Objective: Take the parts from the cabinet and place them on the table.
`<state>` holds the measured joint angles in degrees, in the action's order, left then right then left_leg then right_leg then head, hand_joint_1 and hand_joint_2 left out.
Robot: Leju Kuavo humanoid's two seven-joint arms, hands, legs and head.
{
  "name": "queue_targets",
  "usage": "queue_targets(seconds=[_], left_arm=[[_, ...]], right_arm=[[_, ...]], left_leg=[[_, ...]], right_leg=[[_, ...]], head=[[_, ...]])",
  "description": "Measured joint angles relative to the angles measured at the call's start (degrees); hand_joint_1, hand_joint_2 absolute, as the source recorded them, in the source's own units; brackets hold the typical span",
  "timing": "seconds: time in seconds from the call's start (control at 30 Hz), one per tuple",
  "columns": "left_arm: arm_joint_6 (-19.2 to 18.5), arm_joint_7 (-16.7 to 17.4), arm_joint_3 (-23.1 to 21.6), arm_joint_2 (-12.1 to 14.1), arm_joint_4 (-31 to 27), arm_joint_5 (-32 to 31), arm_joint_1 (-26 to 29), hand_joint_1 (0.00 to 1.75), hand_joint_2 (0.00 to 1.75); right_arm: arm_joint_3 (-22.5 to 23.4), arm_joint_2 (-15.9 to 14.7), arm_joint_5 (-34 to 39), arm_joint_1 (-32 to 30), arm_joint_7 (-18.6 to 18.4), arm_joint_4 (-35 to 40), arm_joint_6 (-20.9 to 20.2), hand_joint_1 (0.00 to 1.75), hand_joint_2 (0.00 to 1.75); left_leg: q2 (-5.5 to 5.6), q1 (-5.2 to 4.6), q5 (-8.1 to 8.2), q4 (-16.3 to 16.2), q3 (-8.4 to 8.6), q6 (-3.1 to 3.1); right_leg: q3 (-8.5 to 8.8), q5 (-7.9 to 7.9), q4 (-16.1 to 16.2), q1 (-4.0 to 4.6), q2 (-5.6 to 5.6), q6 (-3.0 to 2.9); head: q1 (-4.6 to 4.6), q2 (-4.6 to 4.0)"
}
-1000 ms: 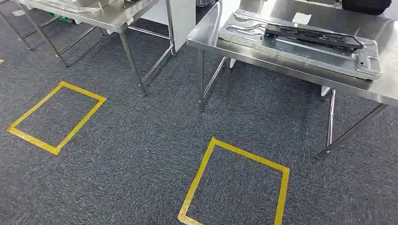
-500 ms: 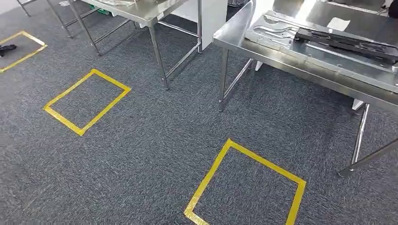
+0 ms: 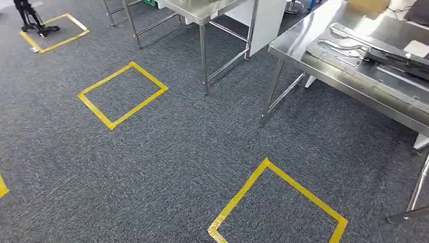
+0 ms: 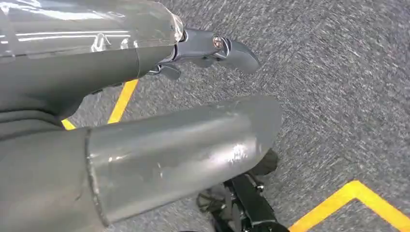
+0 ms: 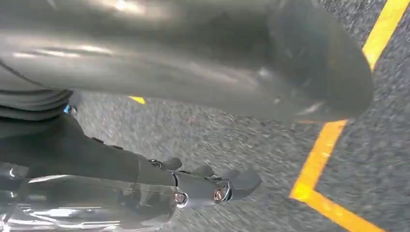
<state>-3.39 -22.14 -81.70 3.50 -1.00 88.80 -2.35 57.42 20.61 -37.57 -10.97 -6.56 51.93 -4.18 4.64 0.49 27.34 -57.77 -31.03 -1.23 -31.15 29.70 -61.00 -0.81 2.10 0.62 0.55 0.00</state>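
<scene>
left hand: over grey carpet floor, fingers apart, holding nothing
right hand: same, fingers extended, holding nothing
floor: yellow tape squares
parts: flat grey metal panel under black bar, on steel tabletop far right

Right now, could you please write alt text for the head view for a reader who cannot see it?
Grey carpet marked with yellow tape squares. At upper right, a steel table holds a flat metal plate with a black part lying on it; a second table stands behind.
</scene>
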Motion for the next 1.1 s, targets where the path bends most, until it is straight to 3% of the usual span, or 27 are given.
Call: queue_targets(seconds=[0.03,0.1,0.17,0.2,0.23,0.27,0.33,0.37,0.4,0.43,0.47,0.5,0.53,0.57,0.67,0.7,0.73,0.77,0.83,0.87,0.9,0.93,1.0,1.03,1.07,1.1], left_arm=[[0.0,0.0,0.0,-0.1,0.0,0.0,0.0,0.00,0.00],[0.0,0.2,0.0,-0.1,0.0,0.0,-0.1,0.00,0.00],[0.1,0.3,0.0,-0.1,0.0,0.0,0.3,0.00,0.00],[0.1,0.4,0.0,-0.1,0.0,0.0,0.3,0.00,0.00],[0.1,0.4,0.0,-0.2,0.0,0.0,0.3,0.00,0.00],[0.1,0.4,0.0,-0.2,0.0,0.0,0.0,0.00,0.00],[0.1,0.4,0.0,-0.2,0.0,0.0,-0.2,0.00,0.00],[0.1,0.5,0.0,-0.2,0.0,0.0,-0.1,0.00,0.00],[0.1,0.5,0.0,-0.2,0.0,0.0,0.1,0.00,0.00],[0.1,0.5,-0.1,-0.2,0.0,0.0,0.2,0.00,0.00],[0.1,0.6,-0.1,-0.2,0.0,0.0,0.2,0.00,0.00],[0.1,0.7,-0.1,-0.2,0.0,0.0,0.1,0.00,0.00],[0.1,0.8,-0.1,-0.2,0.0,0.0,0.0,0.00,0.00],[0.1,0.9,-0.1,-0.2,0.0,0.0,-0.1,0.00,0.00],[0.1,1.0,-0.1,-0.2,0.0,0.0,0.4,0.00,0.00],[0.1,1.1,-0.1,-0.2,0.0,0.0,0.5,0.00,0.00],[0.1,1.2,-0.1,-0.4,0.0,0.0,0.5,0.00,0.00],[0.0,1.3,-0.1,-0.4,0.0,0.0,0.3,0.00,0.00],[0.0,1.4,-0.1,-0.4,0.0,0.0,0.1,0.00,0.00],[0.0,1.4,-0.1,-0.4,0.0,0.0,0.1,0.00,0.00],[0.0,1.4,-0.1,-0.4,0.0,0.0,0.2,0.00,0.00],[0.0,1.5,-0.1,-0.4,0.0,0.0,0.3,0.00,0.00],[0.0,1.5,-0.1,-0.5,0.0,0.0,0.2,0.00,0.00],[0.0,1.5,-0.1,-0.7,0.0,0.0,0.2,0.00,0.00],[0.0,1.5,-0.1,-0.7,0.0,0.0,0.0,0.00,0.00],[0.0,1.5,-0.1,-0.7,0.0,0.0,0.0,0.00,0.00]], right_arm=[[0.2,0.0,0.0,0.0,0.0,0.0,0.0,0.00,0.00],[0.4,0.0,-0.8,0.1,0.2,0.0,-0.3,0.00,0.00],[0.4,-0.1,-2.2,0.2,0.4,0.0,-0.7,0.00,0.00],[0.4,0.0,-2.9,0.3,0.5,0.0,-0.9,0.00,0.00],[0.4,0.0,-3.4,0.2,0.7,0.0,-1.0,0.00,0.00],[0.4,0.0,-3.7,0.0,0.8,0.0,-1.0,0.00,0.00],[0.4,0.0,-4.0,-0.1,0.8,0.0,-1.1,0.00,0.00],[0.4,0.0,-4.3,-0.1,0.8,0.0,-1.1,0.00,0.00],[0.4,0.0,-4.8,-0.1,0.8,0.0,-1.3,0.00,0.00],[0.4,0.0,-5.2,-0.1,0.8,0.0,-1.4,0.00,0.00],[0.4,0.0,-5.6,0.0,0.9,0.0,-1.5,0.00,0.00],[0.4,0.0,-6.1,0.0,0.9,0.0,-1.6,0.00,0.00],[0.4,0.0,-6.5,0.0,0.9,0.0,-1.8,0.00,0.00],[0.4,0.0,-7.0,0.0,1.0,0.0,-2.0,0.00,0.00],[0.5,0.0,-8.2,0.5,1.4,0.0,-2.6,0.00,0.00],[0.5,0.0,-8.7,0.7,1.5,0.0,-2.8,0.00,0.00],[0.8,-0.1,-9.5,0.7,1.6,0.0,-3.1,0.00,0.00],[1.1,-0.1,-9.9,0.7,1.9,0.0,-3.3,0.00,0.00],[1.7,-0.1,-11.0,0.7,2.0,-0.1,-3.7,0.00,0.00],[1.9,-0.1,-11.3,0.6,2.0,-0.1,-3.7,0.00,0.00],[2.1,-0.1,-11.3,0.6,2.1,-0.2,-3.7,0.00,0.00],[2.3,-0.1,-11.4,0.7,2.1,-0.2,-3.7,0.00,0.00],[2.5,-0.1,-11.5,0.7,2.1,-0.2,-3.7,0.00,0.00],[2.7,-0.1,-11.8,0.6,2.2,-0.2,-3.8,0.00,0.00],[3.0,-0.1,-12.0,0.7,2.3,-0.3,-3.9,0.00,0.00],[3.2,-0.1,-12.1,0.7,2.4,-0.3,-3.9,0.00,0.00]], left_leg=[[0.54,-0.17,0.12,-0.3,-0.33,0.29],[1.74,0.00,0.08,-0.5,-0.80,1.14],[2.98,0.08,-0.25,0.0,-1.02,2.07],[1.95,0.23,0.12,-0.7,-0.95,2.15],[-1.24,0.01,1.37,-2.4,-1.68,2.44],[-2.93,0.10,3.73,-6.0,-3.47,2.76],[-3.93,0.34,8.01,-14.9,-7.69,3.38],[-4.10,0.46,8.56,-17.6,-8.88,3.61],[-4.25,0.58,7.76,-17.5,-8.72,3.73],[-4.40,0.68,5.83,-14.7,-7.27,3.78],[-4.92,0.71,3.31,-9.8,-4.71,3.74],[-6.15,0.70,1.07,-4.6,-1.82,3.59],[-9.08,0.48,0.75,-0.4,0.22,3.26],[-8.63,0.01,0.69,-0.2,0.25,2.50],[-6.91,-0.22,0.63,-0.3,-0.40,1.70],[-6.20,0.31,0.13,0.4,0.34,1.10],[-5.83,0.35,-0.01,0.6,0.26,0.86],[-5.31,0.36,-0.17,0.6,0.09,0.40],[-4.10,0.24,-0.22,0.5,-0.18,0.12],[-3.36,0.16,-0.24,0.5,-0.24,0.10],[-2.70,0.15,-0.24,0.5,-0.20,0.10],[-1.75,0.15,-0.22,0.4,-0.12,0.13],[-0.16,0.16,-0.06,0.1,0.04,0.37],[0.51,0.28,0.03,0.0,-0.21,0.55],[1.13,-0.16,0.24,-0.7,-0.51,0.98],[1.84,0.05,0.04,-0.5,-0.73,1.34]], right_leg=[[0.81,0.32,2.1,-0.05,2.93,-0.45],[0.82,0.34,2.7,0.08,1.88,-0.46],[1.09,0.12,3.0,0.11,0.84,-1.21],[1.30,-0.29,3.7,-0.36,-0.03,-1.74],[1.46,-0.32,3.9,-0.28,-0.59,-1.86],[1.46,-0.20,3.9,-0.18,-1.53,-2.37],[1.39,-0.06,3.8,0.01,-3.30,-2.56],[1.39,0.03,3.8,0.05,-4.02,-2.59],[1.49,0.13,3.8,0.06,-4.72,-2.48],[1.62,0.26,3.8,0.06,-5.42,-2.36],[1.88,0.42,3.7,0.06,-6.15,-2.18],[2.22,0.63,3.7,0.05,-6.80,-1.98],[2.56,0.91,3.7,0.27,-7.51,-1.65],[2.66,1.22,3.6,0.58,-7.90,-1.22],[3.05,1.15,3.9,0.61,-9.20,-0.56],[3.12,1.61,3.7,0.58,-9.21,-0.07],[2.84,2.71,2.4,0.22,-6.16,0.25],[1.26,4.95,-0.9,0.15,-4.01,0.27],[-3.40,9.39,-10.2,0.08,-2.51,0.30],[-5.28,10.13,-13.6,0.08,-2.35,0.31],[-5.85,9.42,-14.2,0.08,-2.32,0.27],[-5.12,6.95,-11.8,0.08,-2.21,0.15],[-1.30,1.34,-2.9,-0.01,-1.20,-0.19],[0.35,-0.05,1.4,-0.16,1.99,-0.49],[0.71,0.53,2.5,-0.28,3.05,-0.61],[0.51,0.51,2.2,-0.18,2.36,-0.61]], head=[[-0.04,0.00],[-0.11,0.00],[-0.09,0.00],[-0.05,0.00],[0.15,0.00],[0.52,0.00],[0.50,-0.02],[0.55,0.00],[0.55,0.00],[0.57,0.00],[0.57,0.00],[0.57,0.00],[0.59,0.00],[0.50,0.00],[0.20,0.00],[0.24,0.00],[0.00,-0.02],[-0.13,0.00],[-0.24,0.00],[-0.22,0.00],[-0.22,0.00],[-0.24,0.00],[-0.26,0.00],[-0.33,0.00],[-0.28,0.00],[-0.22,0.00]])
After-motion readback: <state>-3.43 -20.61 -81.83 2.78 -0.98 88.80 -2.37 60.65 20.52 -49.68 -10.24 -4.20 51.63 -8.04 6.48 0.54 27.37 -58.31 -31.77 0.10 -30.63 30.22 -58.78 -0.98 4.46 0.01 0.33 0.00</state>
